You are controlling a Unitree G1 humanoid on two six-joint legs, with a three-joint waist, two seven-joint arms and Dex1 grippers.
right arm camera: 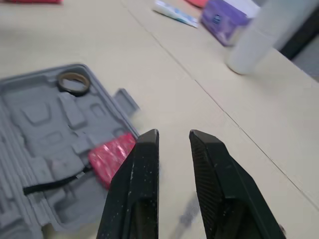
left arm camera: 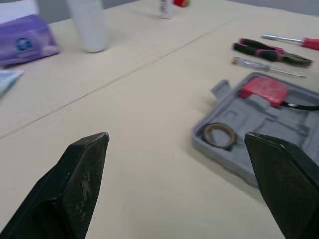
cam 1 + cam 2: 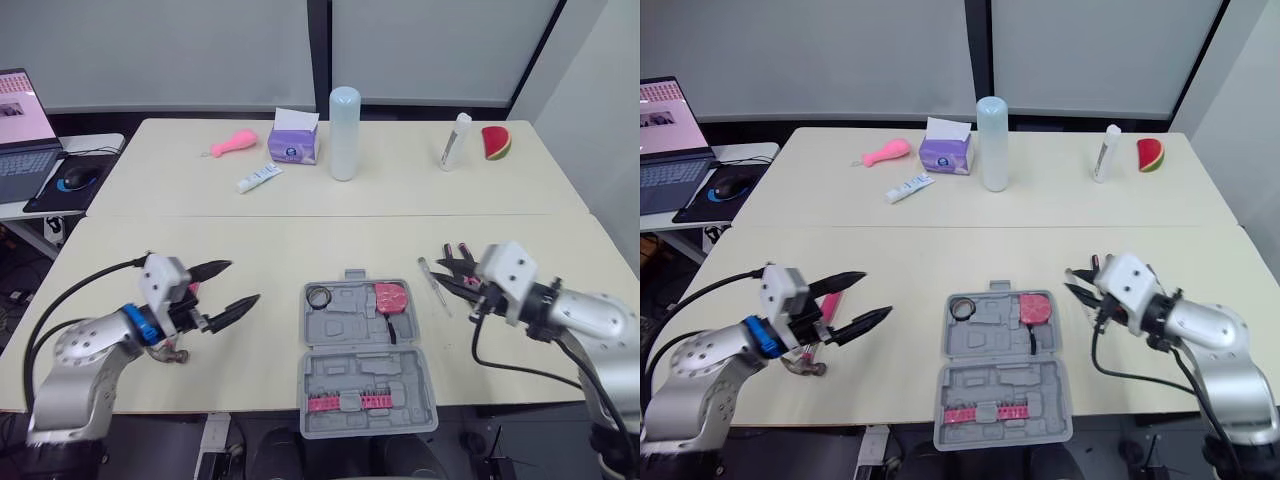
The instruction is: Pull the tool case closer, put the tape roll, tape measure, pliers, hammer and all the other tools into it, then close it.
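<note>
Down at the lower left of the head view, the left jaws hang well above the bench (image 3: 250, 240), spread wide and holding nothing, tips aimed right toward the tool case (image 3: 366, 372). The hammer (image 3: 803, 366) lies right under that wrist, behind the tips rather than in front of them. Its metal head is toward the near edge and its pink handle runs away up the frame. My guess is the left arm owns that one, but it'd have to back up and square itself across the handle first.

At the centre of the frame the case sits open near the front edge of the bench, so pulling it in looks done to me. The tape roll (image 3: 318, 296) is in the upper left pocket, the red tape measure (image 3: 391, 297) is in the pocket to its right, and a pink bit strip (image 3: 340, 403) is in the lower half.

Just right of the case, not packed yet, there's a clear-handled screwdriver (image 3: 434, 284). Its long axis slants from upper left to lower right, close to the case's edge. The pliers (image 2: 269, 51) lie roughly parallel just beyond it, and a red-handled screwdriver (image 2: 294, 41) is past those.

The right jaws hover over that bunch, only slightly parted and gripping nothing, tips pointing left. That arm is obviously the nearer one here. I reckon the screwdriver or the pliers go next, with the jaws turned crosswise to that slanted axis.
</note>
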